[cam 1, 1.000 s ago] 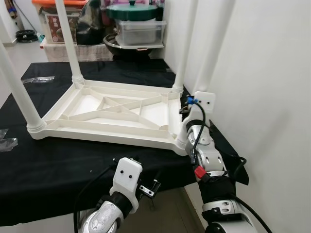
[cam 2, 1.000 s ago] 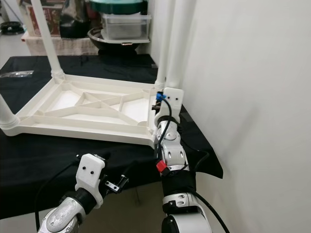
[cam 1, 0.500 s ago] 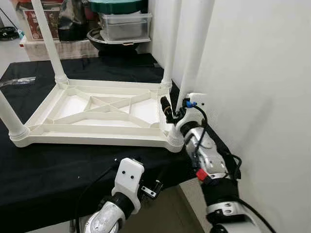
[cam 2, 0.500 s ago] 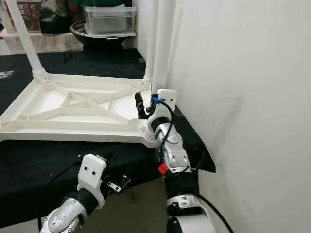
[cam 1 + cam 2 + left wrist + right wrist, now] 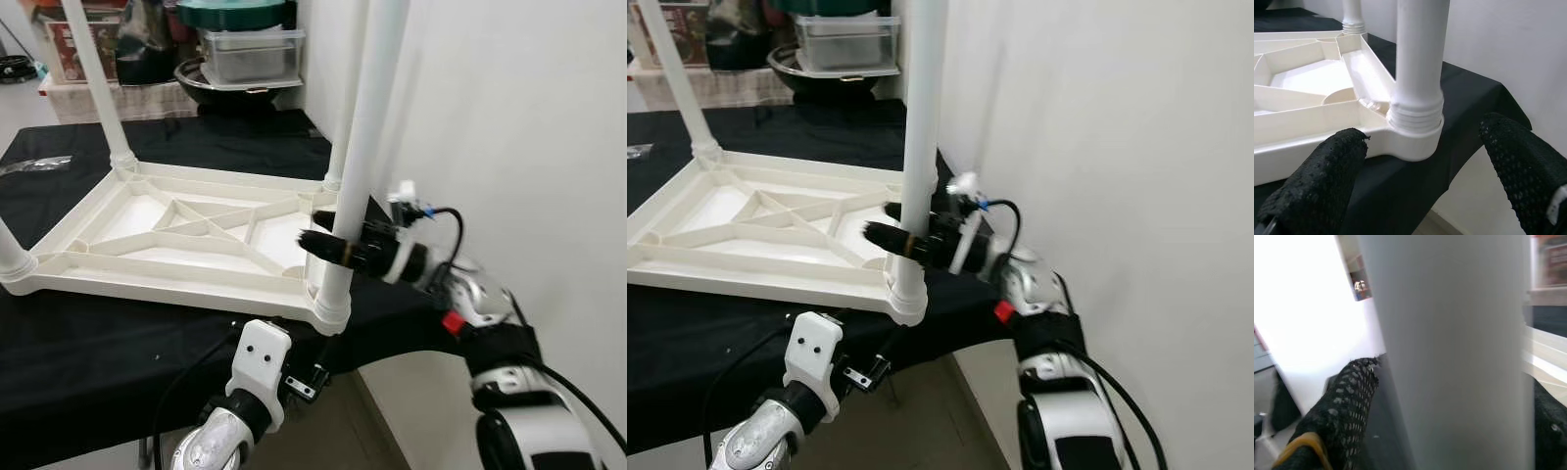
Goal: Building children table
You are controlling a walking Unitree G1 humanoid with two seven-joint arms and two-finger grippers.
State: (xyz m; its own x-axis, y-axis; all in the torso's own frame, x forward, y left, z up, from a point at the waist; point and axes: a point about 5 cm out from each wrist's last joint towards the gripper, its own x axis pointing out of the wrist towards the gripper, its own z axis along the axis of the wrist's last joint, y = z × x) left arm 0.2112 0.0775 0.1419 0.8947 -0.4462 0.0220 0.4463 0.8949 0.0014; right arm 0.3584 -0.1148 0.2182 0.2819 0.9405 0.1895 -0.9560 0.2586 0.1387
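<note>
The white plastic children's table (image 5: 186,220) lies upside down on a black-covered worktop, legs pointing up. My right gripper (image 5: 328,247) reaches in level from the right and is open around the near-right leg (image 5: 364,147), a little above its socket; in the right wrist view the leg (image 5: 1449,352) stands between the black fingers (image 5: 1349,396). My left gripper (image 5: 1422,147) hangs at the worktop's front edge, open, with its fingers (image 5: 1327,171) spread wide and facing the leg's threaded collar (image 5: 1415,117) at the corner.
A white wall (image 5: 509,117) runs close along the right side of the worktop. Three more legs stand at the other corners (image 5: 98,78). Behind are a clear box with a green lid (image 5: 250,49) and a dark bowl. The black cloth's front edge (image 5: 98,372) is near me.
My right arm has swung out to the right, and its gripper turned level and is now open round the near-right leg. The camera view has shifted. The left gripper has stayed put.
</note>
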